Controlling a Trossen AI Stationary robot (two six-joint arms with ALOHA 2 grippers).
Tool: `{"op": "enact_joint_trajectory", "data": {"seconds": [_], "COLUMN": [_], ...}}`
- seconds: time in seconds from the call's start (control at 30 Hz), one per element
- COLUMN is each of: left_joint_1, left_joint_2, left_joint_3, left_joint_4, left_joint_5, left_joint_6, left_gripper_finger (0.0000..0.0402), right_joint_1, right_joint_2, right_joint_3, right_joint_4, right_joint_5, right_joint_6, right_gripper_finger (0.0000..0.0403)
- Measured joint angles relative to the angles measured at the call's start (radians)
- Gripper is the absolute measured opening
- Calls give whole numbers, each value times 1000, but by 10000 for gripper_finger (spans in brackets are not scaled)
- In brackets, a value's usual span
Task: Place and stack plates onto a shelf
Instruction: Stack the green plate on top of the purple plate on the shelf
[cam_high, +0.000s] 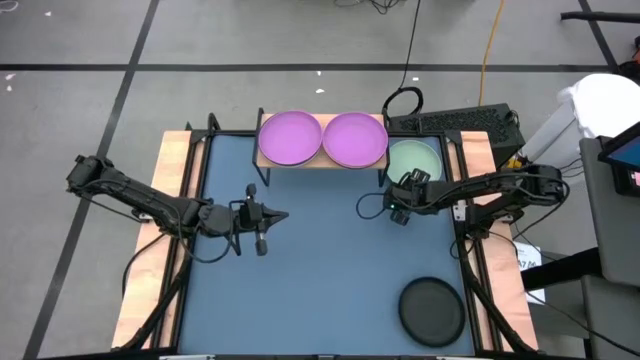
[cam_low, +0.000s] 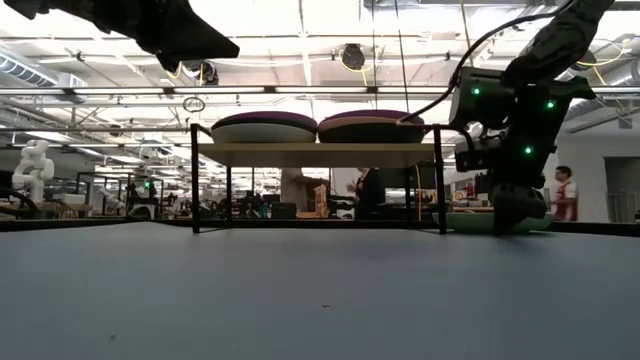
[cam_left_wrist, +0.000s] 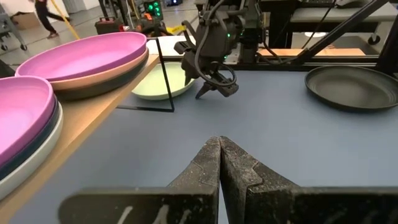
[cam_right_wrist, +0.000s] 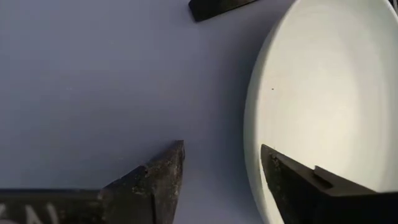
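The shelf (cam_high: 322, 159) stands at the table's far edge and bears two plate stacks, each topped by a purple plate (cam_high: 290, 138) (cam_high: 355, 138). In the left wrist view, dark and white plates show under one (cam_left_wrist: 25, 112), pink and dark under the other (cam_left_wrist: 87, 56). A mint green plate (cam_high: 420, 160) lies flat on the table right of the shelf. My right gripper (cam_high: 398, 212) is open and points down at its near-left rim, one finger over the plate (cam_right_wrist: 329, 93), the other over the table. My left gripper (cam_high: 275, 215) is shut and empty above mid-table. My right gripper stands astride the mint plate's rim (cam_right_wrist: 255, 143) from above, one finger (cam_right_wrist: 298, 180) inside the rim and one (cam_right_wrist: 155, 174) outside. I cannot tell whether either finger touches the plate. The plate lies flat on the table.
A dark charcoal plate (cam_high: 432, 310) lies on the table near its right front corner. The shelf's black legs (cam_left_wrist: 165, 74) stand close beside the mint plate. Open tabletop lies between the two arms and toward the front left.
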Motion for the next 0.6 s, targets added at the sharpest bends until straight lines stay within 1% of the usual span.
{"op": "enact_joint_trajectory", "data": {"seconds": [0.17,0.4,0.5,0.6], "left_joint_1": [-1,-1,-1,-1], "left_joint_2": [0,0,0,0], "left_joint_3": [0,0,0,0], "left_joint_4": [1,2,2,2], "left_joint_5": [0,0,0,0], "left_joint_6": [-1,-3,-3,-3], "left_gripper_finger": [3,3,3,3], "right_joint_1": [-6,-17,-17,-17], "right_joint_2": [1,1,0,-3], "right_joint_3": [0,0,0,0], "right_joint_4": [5,7,12,11], "right_joint_5": [-33,-101,-113,-116], "right_joint_6": [-1,-1,-4,-4], "right_gripper_finger": [150,55,15,9]}}
